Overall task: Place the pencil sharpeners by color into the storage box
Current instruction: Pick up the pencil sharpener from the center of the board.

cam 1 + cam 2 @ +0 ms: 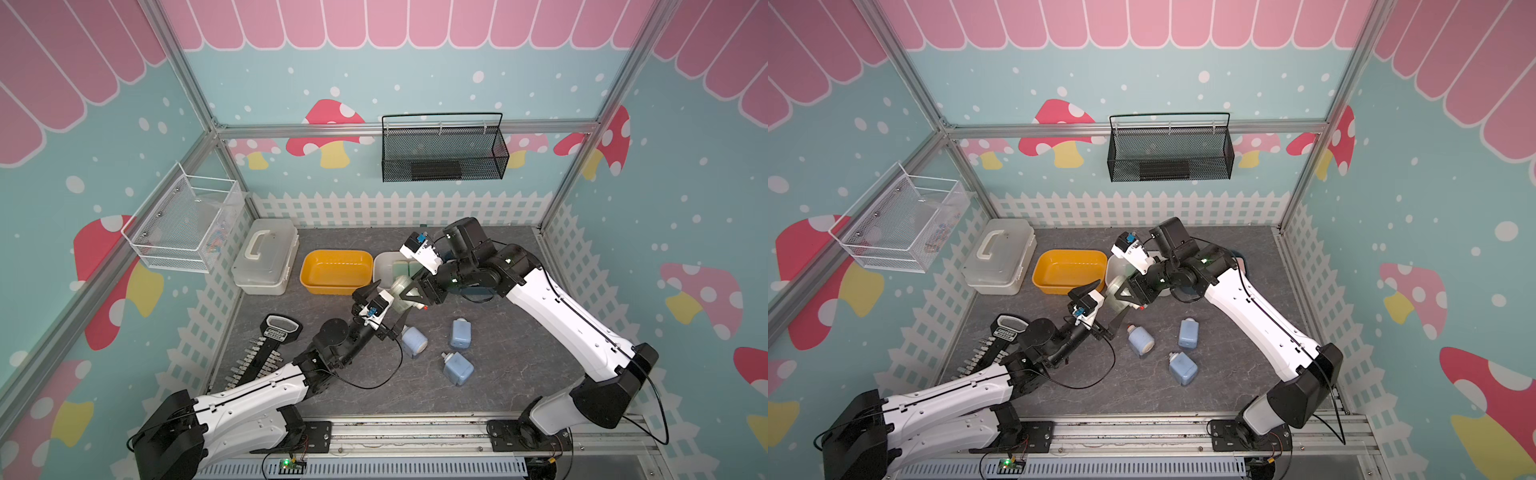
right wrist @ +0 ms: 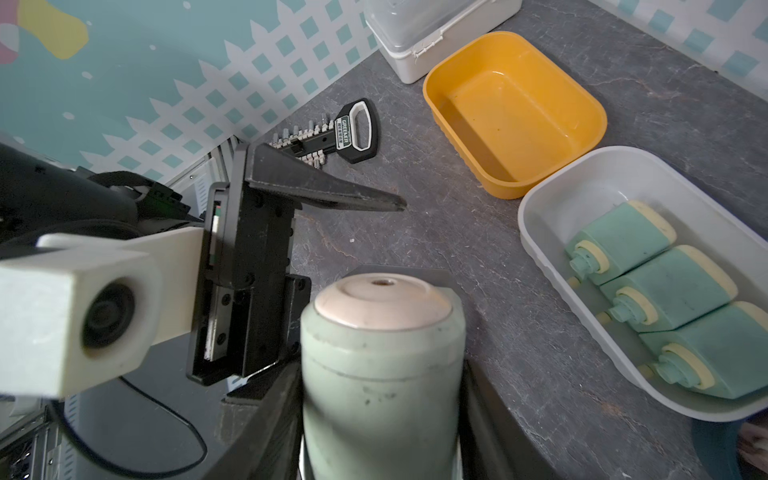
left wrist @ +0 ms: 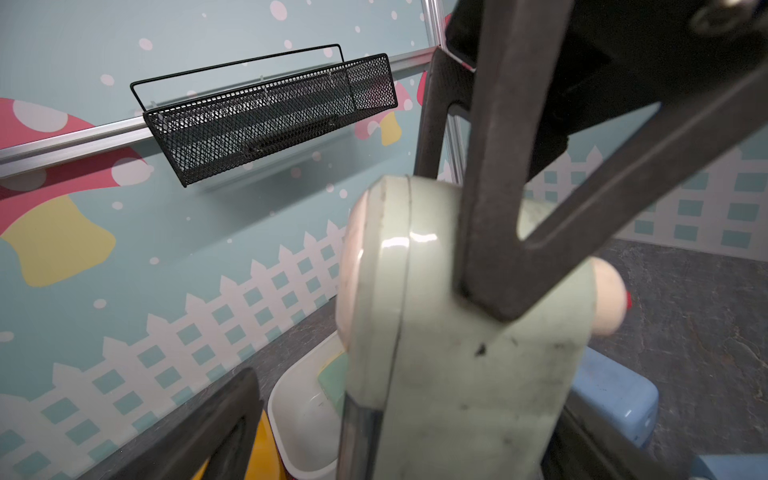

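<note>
My right gripper (image 2: 380,399) has its jaws partly closed, clamped on both sides of a green sharpener (image 2: 382,353). The sharpener is lifted off the table with its cream end pointing across my left gripper. My left gripper (image 1: 394,297) stands spread as wide as it goes, one finger on each side of that sharpener. In the left wrist view one finger is plainly clear of it. I cannot tell whether the other finger touches.

The held sharpener hangs just beside the grey tub (image 2: 536,249), off the tub's edge that faces the arm bases. Inside the tub three more green sharpeners lie side by side, touching: (image 2: 623,241), (image 2: 673,286) and (image 2: 719,349).

The yellow tub (image 2: 430,97) sits against the grey tub, on my left arm's side. A lidded clear box (image 1: 266,257) is beyond it, farther from the grey tub.

Three blue sharpeners lie loose on the table, well apart from the grey tub toward the arm bases: (image 1: 413,340), (image 1: 460,333) and (image 1: 456,368).
</note>
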You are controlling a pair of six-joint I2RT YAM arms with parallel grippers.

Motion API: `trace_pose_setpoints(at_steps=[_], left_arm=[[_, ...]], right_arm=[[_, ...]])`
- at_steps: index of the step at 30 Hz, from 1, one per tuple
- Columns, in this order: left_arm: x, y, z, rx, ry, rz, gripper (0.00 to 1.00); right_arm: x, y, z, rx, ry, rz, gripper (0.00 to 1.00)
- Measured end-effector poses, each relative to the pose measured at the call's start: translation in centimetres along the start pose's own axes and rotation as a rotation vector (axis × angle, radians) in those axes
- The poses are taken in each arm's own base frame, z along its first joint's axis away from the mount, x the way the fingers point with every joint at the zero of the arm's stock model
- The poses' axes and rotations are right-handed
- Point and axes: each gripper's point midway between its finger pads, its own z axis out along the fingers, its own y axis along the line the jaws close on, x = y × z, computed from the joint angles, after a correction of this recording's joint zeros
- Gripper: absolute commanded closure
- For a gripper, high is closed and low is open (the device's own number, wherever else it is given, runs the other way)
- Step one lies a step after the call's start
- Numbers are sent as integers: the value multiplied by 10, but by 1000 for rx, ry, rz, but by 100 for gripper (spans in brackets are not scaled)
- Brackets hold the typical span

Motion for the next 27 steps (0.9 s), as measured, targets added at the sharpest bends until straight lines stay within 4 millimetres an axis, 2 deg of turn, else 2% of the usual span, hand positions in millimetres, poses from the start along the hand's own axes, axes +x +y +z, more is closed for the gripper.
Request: trace_pose_setpoints(at_steps=[3,6,10,17,22,27], left_arm=[[10,6,1,-32,57,-18,1],[22,21,2,-85,109,-51,1],[41,54,-3,-178,145,-135,1],[58,103,-20,-368,153,-342,1],[94,148,-36,-553,242,-553,1],[116,171,-45,-648,296,-724,1]], right_arm=[[-1,-9,1,48,-7,5,100],[-2,-19,3,100,-24,19,100],[1,-36,5,185,-31,49,100],[13,-64,6,331,-21,108,100],[8,-74,4,386,-43,129,100],[12,-81,19,379,-18,147,100]])
